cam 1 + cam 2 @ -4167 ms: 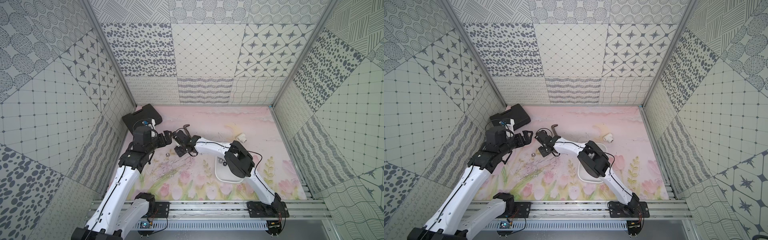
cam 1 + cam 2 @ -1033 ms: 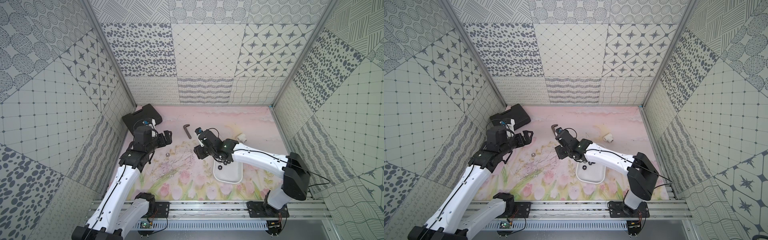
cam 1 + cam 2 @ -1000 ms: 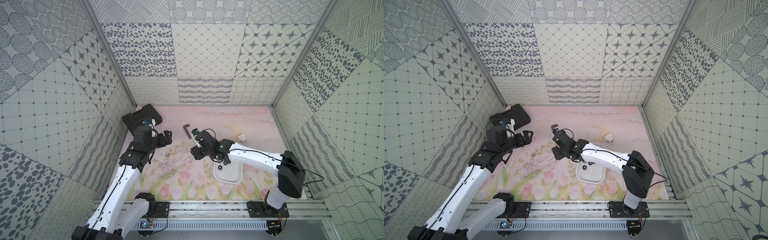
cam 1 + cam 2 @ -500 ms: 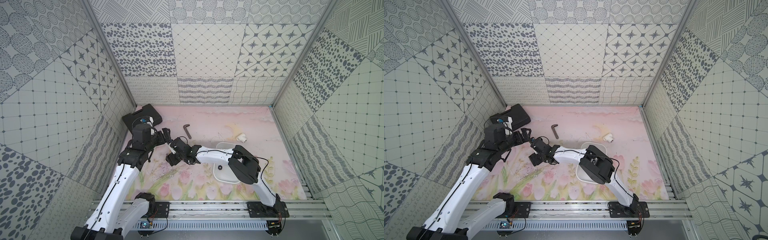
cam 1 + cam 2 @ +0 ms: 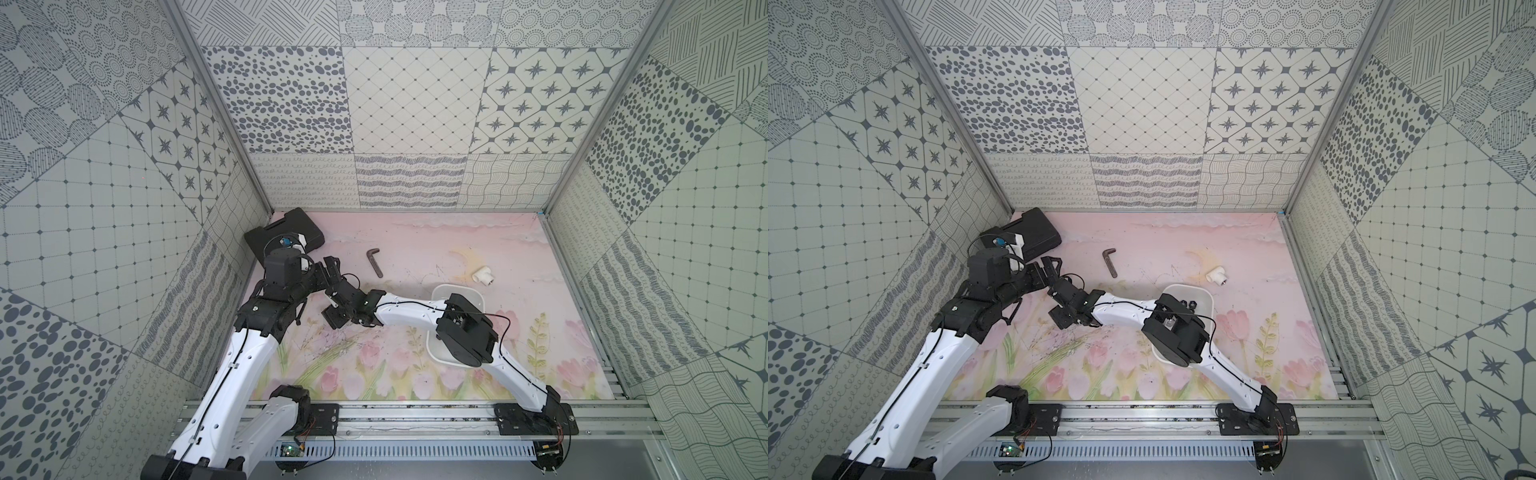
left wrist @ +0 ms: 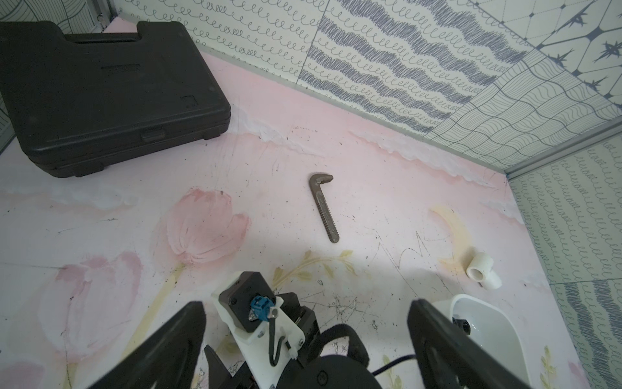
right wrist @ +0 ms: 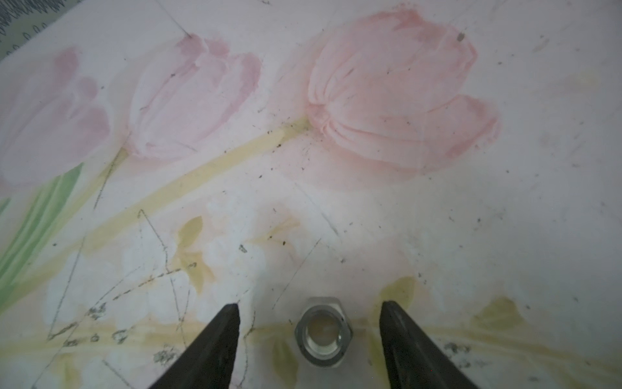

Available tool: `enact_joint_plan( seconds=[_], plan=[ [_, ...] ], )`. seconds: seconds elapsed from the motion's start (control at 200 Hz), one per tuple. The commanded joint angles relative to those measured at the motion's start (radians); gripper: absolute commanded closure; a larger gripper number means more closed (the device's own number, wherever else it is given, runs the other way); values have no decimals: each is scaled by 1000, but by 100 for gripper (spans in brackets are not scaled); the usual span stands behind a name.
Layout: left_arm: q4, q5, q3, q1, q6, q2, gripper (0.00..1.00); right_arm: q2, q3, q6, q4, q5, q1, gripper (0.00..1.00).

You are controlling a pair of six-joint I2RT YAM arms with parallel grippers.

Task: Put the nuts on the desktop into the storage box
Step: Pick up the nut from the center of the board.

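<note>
While right tool [image 7: 308, 304] straddles silver nut [image 7: 323, 333], jaws apart, open desktop [image 7: 437, 219] ahead, left tool [image 6: 304, 303] spread wide

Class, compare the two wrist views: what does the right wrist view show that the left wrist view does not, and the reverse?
Right wrist only: a silver nut lying untouched between the tips of the open right pincer. Left wrist only: the black tool case, the L-shaped tool, the white pipe elbow and a corner of the storage box. Both: the scuffed, tulip-printed desktop.
</note>
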Motion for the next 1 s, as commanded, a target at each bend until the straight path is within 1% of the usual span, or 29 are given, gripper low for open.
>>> enact_joint_plan(
  seconds=[0.0,0.105,0.15,0.41,0.47,0.55,0.675,0.77,0.826,0.901,0.996],
  plan=[
    [-7,-9,-4,0,16,-4,1,34,29,-25,-15,38,10,33],
    [-6,-13,-5,0,20,-5,1,42,29,-29,-30,47,11,35],
    [-7,-12,-5,-1,21,-7,1,42,21,-30,-31,49,11,37],
    [-3,-14,-5,0,22,-5,1,18,-28,-34,-29,56,13,68],
    [-3,-15,-5,0,24,-5,1,2,-49,-35,-20,60,13,77],
    [-3,-20,-5,1,25,-5,1,-51,-122,-32,24,62,15,82],
    [0,-18,-8,1,24,-1,1,-204,-311,-22,112,73,14,87],
    [3,-15,-7,1,23,3,1,-376,-500,-13,191,93,13,88],
    [6,-12,-8,2,22,4,1,-501,-618,1,234,103,10,88],
    [11,-10,-8,3,21,6,1,-658,-751,27,234,136,4,88],
    [17,-10,-15,0,18,5,1,-866,-898,64,190,199,-8,87]
  ],
)
